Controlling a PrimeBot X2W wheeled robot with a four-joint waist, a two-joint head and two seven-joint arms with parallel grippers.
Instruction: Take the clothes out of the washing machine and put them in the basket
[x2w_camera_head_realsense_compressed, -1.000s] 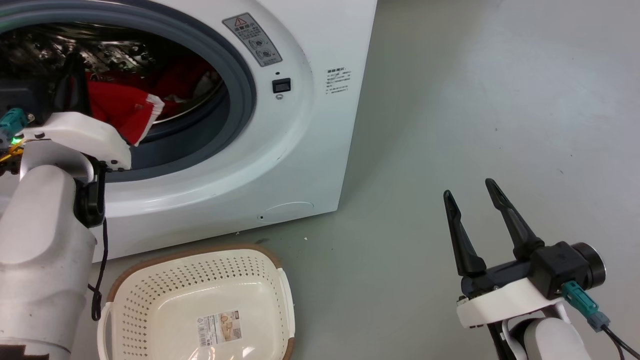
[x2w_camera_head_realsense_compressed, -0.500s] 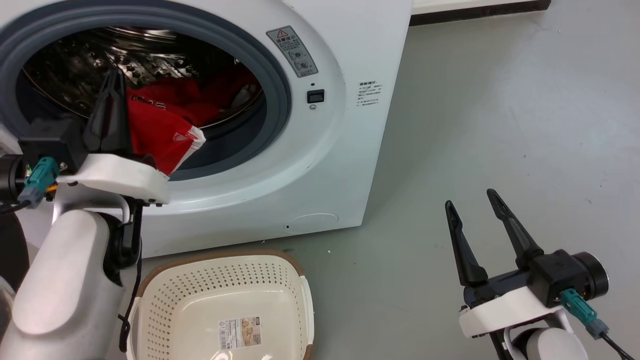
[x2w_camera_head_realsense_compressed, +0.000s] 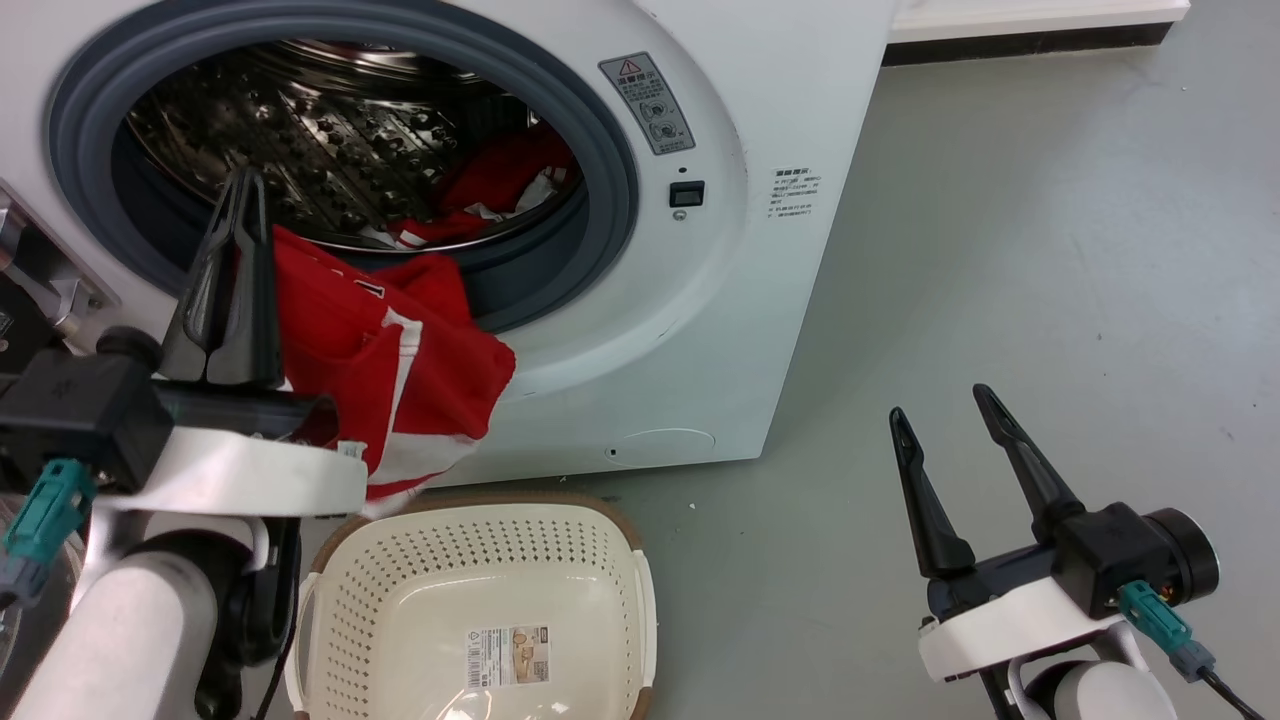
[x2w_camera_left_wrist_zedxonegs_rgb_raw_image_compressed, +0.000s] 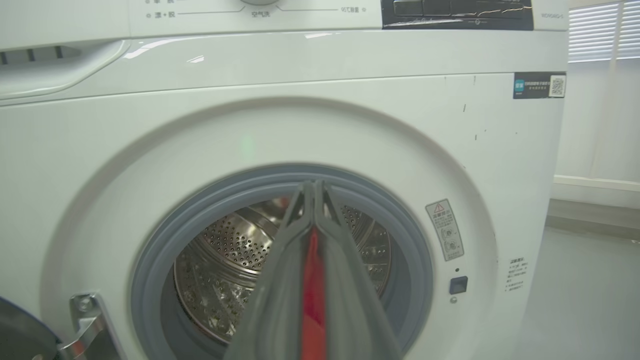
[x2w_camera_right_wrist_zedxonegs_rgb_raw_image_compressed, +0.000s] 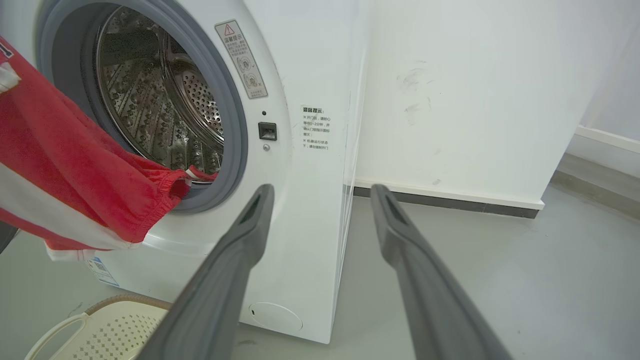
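Observation:
My left gripper (x2w_camera_head_realsense_compressed: 250, 185) is shut on a red garment with white stripes (x2w_camera_head_realsense_compressed: 400, 370), which hangs out of the washing machine (x2w_camera_head_realsense_compressed: 740, 250) over its grey porthole rim. In the left wrist view a red strip of cloth (x2w_camera_left_wrist_zedxonegs_rgb_raw_image_compressed: 314, 280) shows between the closed left gripper (x2w_camera_left_wrist_zedxonegs_rgb_raw_image_compressed: 314, 186). More red clothes (x2w_camera_head_realsense_compressed: 495, 185) lie inside the steel drum. The cream basket (x2w_camera_head_realsense_compressed: 620, 560) sits on the floor just below the hanging garment. My right gripper (x2w_camera_head_realsense_compressed: 940, 400) stands open over bare floor to the right, and its fingers (x2w_camera_right_wrist_zedxonegs_rgb_raw_image_compressed: 250, 235) frame the machine's front; the garment (x2w_camera_right_wrist_zedxonegs_rgb_raw_image_compressed: 65, 170) hangs at left.
The grey floor (x2w_camera_head_realsense_compressed: 1050, 250) stretches to the right of the machine, bounded by a white wall with a dark skirting (x2w_camera_head_realsense_compressed: 1030, 40). A door hinge bracket (x2w_camera_head_realsense_compressed: 50, 270) sits at the porthole's left. Warning stickers (x2w_camera_head_realsense_compressed: 648, 100) mark the machine's front.
The left gripper has drawn the red garment out of the drum, so it now hangs over the porthole rim above the basket. The head camera shifted; the right gripper moved slightly with it.

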